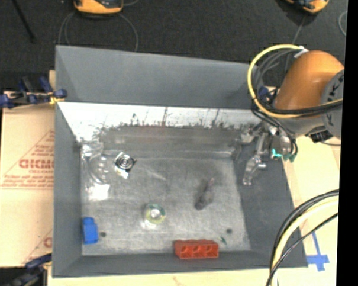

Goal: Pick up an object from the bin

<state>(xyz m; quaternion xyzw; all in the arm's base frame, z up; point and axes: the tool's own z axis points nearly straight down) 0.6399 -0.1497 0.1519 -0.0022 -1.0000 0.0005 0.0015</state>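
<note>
My gripper (252, 170) hangs at the right side of the bin, over the sloping right wall near the back corner, with nothing seen in it. The nearest loose thing is a small dark grey elongated piece (204, 195), lying on the bin floor to the gripper's lower left and apart from it. A red rectangular brick with round holes (195, 249) rests against the front wall, further below.
A clear round lid-like piece with a greenish centre (154, 214) lies mid-floor. A clear plastic item with a metal spiral (123, 163) and crumpled clear plastic (97, 172) sit at the left. A blue block (90, 230) is in the front left corner.
</note>
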